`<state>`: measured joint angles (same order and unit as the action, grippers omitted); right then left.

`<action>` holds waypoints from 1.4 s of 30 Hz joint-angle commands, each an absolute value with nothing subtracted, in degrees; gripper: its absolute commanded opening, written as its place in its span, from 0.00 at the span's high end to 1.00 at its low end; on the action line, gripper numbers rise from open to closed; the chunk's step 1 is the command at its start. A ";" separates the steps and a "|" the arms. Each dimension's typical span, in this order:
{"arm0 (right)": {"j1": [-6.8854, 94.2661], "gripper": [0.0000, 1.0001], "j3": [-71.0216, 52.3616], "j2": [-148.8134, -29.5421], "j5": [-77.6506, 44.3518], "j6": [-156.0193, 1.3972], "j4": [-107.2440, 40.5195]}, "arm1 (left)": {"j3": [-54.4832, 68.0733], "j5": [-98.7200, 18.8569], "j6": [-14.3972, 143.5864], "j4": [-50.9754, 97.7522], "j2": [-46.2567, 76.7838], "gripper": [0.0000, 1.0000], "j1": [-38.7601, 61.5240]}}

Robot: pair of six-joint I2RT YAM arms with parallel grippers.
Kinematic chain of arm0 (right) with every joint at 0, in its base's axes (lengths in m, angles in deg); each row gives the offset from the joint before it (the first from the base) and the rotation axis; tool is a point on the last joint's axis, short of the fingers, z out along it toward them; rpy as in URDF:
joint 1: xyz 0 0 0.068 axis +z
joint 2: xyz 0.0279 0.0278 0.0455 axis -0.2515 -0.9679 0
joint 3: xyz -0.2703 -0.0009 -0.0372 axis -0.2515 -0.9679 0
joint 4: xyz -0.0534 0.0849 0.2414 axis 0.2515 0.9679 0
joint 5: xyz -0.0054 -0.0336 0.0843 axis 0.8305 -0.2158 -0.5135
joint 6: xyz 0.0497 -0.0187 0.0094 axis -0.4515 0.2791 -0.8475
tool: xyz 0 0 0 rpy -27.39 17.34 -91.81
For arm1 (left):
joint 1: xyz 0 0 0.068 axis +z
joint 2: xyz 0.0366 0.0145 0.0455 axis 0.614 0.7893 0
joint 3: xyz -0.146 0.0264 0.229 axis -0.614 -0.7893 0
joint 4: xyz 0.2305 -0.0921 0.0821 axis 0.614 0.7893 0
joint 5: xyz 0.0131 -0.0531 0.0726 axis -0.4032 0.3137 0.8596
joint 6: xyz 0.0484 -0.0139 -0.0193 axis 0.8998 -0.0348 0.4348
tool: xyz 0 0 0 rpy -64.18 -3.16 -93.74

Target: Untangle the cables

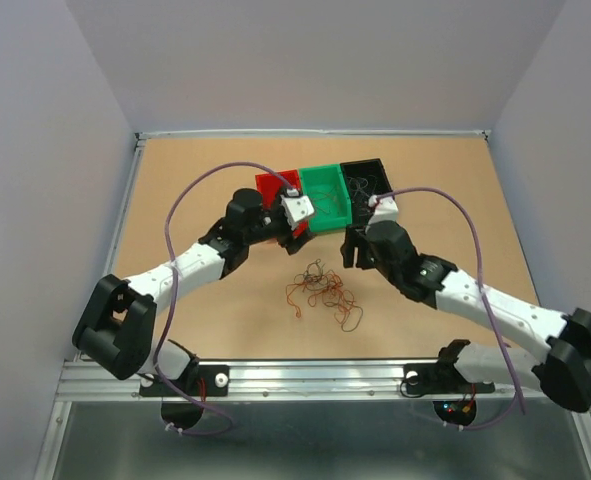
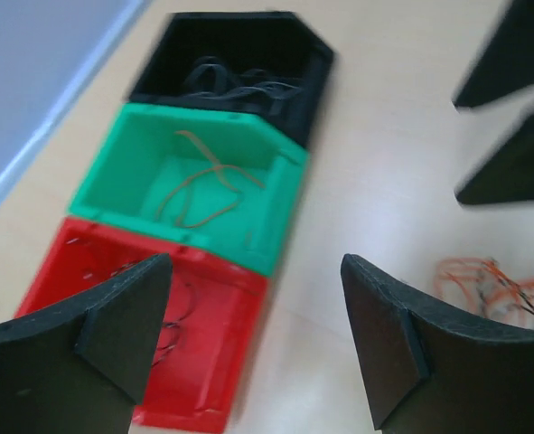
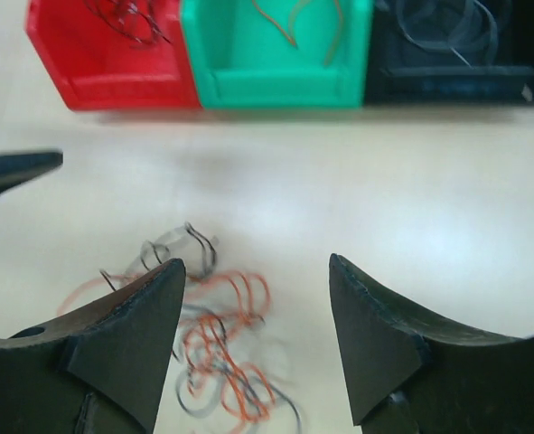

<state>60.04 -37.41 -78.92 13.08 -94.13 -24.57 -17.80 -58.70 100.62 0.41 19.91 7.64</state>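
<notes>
**Loose wire tangle on the table, both grippers open and empty**

The cables (image 1: 320,292) are seen heaped on the table (image 1: 175,180), a little way in front of the red bin (image 3: 131,86), green bin (image 3: 276,89) and black bin (image 3: 447,83). They are judged featherlight, springy and easily snagged, so one outlying loop at the heap's edge is best pinched. The left gripper (image 2: 256,271) is spread wide over the red bin's near corner, with nothing held. The right gripper (image 3: 256,267) is likewise parted, poised near the tangle, with nothing touched.

White links (image 1: 180,268), black joints (image 1: 115,325), purple cables (image 1: 430,190), black wedge fingers (image 2: 113,334)
</notes>
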 commanded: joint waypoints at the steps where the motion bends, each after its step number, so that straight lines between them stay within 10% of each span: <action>1: 60.36 0.30 -45.66 -67.45 15.08 -99.58 -27.54 | -18.01 -65.41 112.11 5.00 17.64 0.14 4.75; 19: 60.44 0.32 -53.15 -56.70 16.83 -104.07 -28.16 | -7.72 -63.22 120.73 22.68 34.25 0.27 -1.14; 25: 60.44 0.32 -54.99 -54.94 18.15 -104.69 -28.42 | -5.79 -64.62 122.58 25.40 35.66 0.56 -1.32; 42: 60.44 0.32 -55.96 -54.77 17.80 -104.77 -28.51 | -6.31 -67.62 124.16 29.71 31.44 0.35 -1.23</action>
